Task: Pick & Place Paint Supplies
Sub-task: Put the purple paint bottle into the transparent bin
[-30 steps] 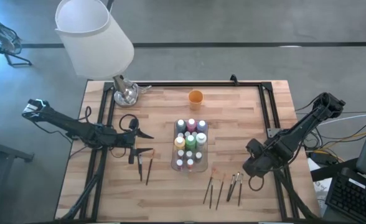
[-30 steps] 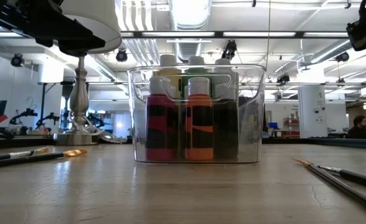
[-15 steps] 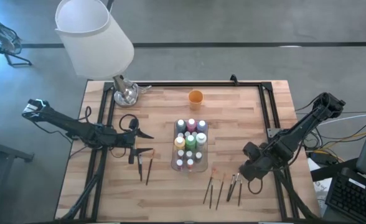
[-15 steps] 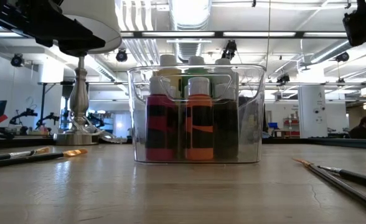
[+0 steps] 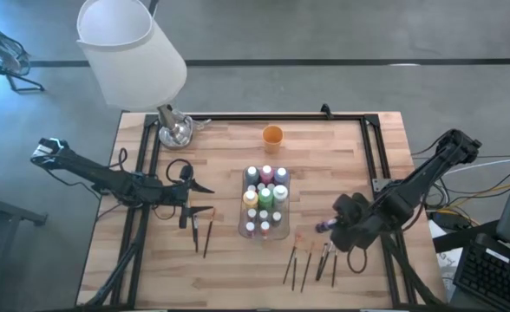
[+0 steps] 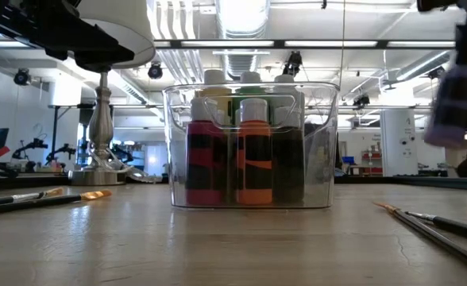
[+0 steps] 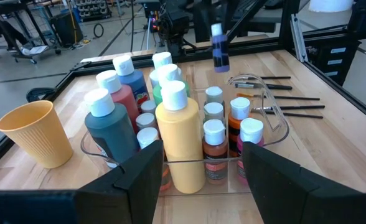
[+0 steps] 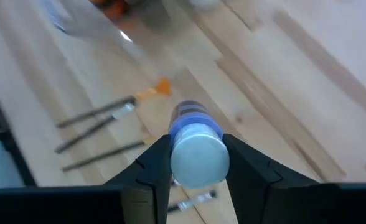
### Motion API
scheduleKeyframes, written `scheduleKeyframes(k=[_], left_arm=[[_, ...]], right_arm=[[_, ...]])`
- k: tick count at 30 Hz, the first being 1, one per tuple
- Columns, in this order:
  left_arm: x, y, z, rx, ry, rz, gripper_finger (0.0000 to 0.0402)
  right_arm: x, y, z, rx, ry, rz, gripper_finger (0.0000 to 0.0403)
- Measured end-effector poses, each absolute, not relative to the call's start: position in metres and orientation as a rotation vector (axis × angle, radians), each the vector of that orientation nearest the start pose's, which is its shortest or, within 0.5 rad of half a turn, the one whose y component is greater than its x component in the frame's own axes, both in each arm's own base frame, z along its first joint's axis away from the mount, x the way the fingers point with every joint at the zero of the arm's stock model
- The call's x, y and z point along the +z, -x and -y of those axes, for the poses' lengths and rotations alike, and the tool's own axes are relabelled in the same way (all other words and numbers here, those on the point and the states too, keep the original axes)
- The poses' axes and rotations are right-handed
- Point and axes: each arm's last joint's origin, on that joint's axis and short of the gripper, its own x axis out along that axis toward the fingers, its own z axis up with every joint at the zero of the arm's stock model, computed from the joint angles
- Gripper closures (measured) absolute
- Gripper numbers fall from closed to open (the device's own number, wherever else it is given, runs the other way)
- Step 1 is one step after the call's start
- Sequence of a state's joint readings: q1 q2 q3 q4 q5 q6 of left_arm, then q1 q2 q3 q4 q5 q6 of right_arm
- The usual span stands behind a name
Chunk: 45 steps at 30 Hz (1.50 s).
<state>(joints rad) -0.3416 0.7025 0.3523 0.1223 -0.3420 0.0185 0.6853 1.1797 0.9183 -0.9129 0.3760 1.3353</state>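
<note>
Right of tray (image 5: 283,227) | right gripper (image 5: 328,227) clamps purple bottle (image 5: 322,227) (aloft) — left gripper (image 5: 205,198) apart

Wood table (image 5: 220,260); tray (image 5: 280,232); cup (image 5: 272,135); brushes (image 5: 303,264); lamp (image 5: 175,130)

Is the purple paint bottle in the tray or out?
Out. The right gripper holds the purple paint bottle in the air, beside the clear tray, above the brushes.
</note>
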Motion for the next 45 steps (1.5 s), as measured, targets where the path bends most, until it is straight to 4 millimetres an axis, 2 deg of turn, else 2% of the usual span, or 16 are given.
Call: scheduleKeyframes(k=[10, 19, 23, 30, 45], left_arm=[[0.225, -0.156, 0.045, -0.002, -0.095, -0.215, 0.0179], [0.225, -0.156, 0.045, -0.002, -0.095, -0.215, 0.0179], [0.225, -0.156, 0.045, -0.002, -0.095, -0.216, 0.0179], [0.225, -0.156, 0.045, -0.002, -0.095, -0.216, 0.0179], [0.224, -0.156, 0.045, -0.002, -0.097, -0.221, 0.0179]], right_arm=[[0.306, -0.196, -0.137, -0.179, -0.519, -0.691, 0.0289], [0.326, -0.234, -0.142, -0.16, -0.337, -0.665, 0.0285], [0.325, -0.25, -0.142, -0.147, -0.29, -0.727, 0.0289], [0.315, -0.267, -0.14, -0.189, -0.253, -0.811, 0.0282], [0.289, -0.285, -0.14, -0.2, -0.239, -0.901, 0.0285]])
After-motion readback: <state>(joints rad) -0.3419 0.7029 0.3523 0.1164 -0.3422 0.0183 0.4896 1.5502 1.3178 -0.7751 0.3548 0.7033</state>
